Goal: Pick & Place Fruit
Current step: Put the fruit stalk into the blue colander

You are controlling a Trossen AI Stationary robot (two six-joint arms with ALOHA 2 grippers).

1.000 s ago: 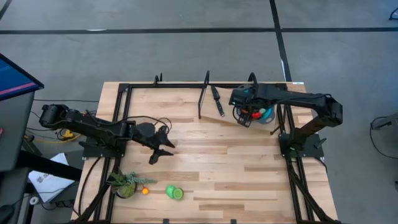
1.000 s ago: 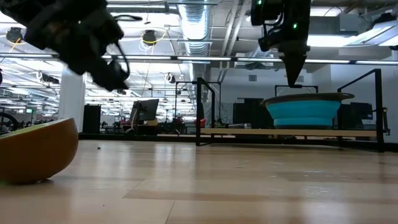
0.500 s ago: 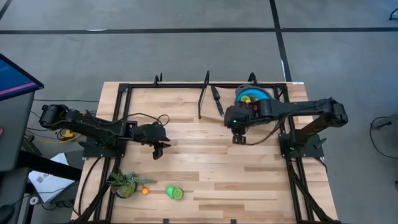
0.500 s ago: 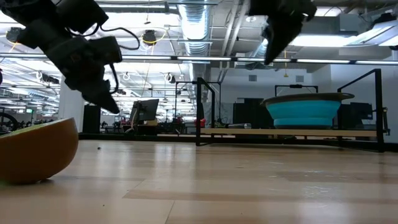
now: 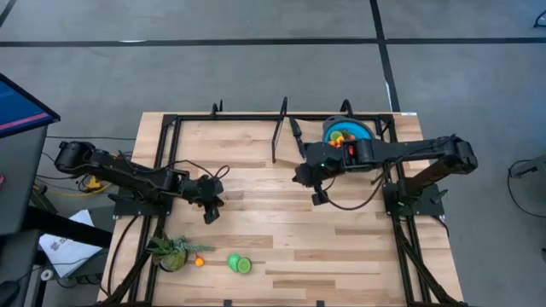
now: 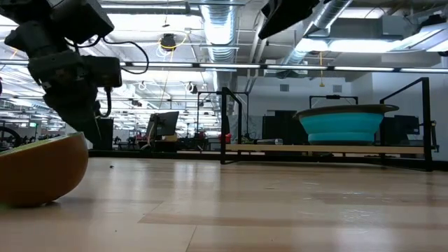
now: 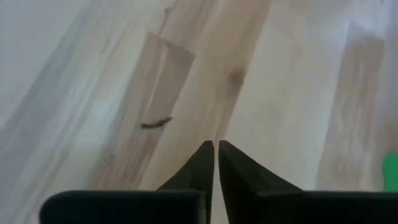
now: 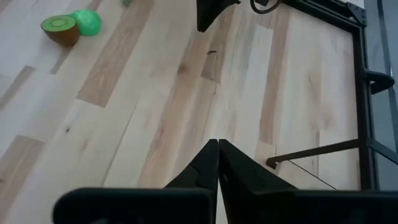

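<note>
Left gripper over bare table, left of centre; jaws clenched, nothing between them. Right gripper over mid-table, near side of the blue bowl; jaws clenched, empty. Bowl at far right holds several fruits. Near left edge: leafy plant, a small orange fruit just beside it, then a kiwi half touching a green fruit. Knife lies left of the bowl.
</note>
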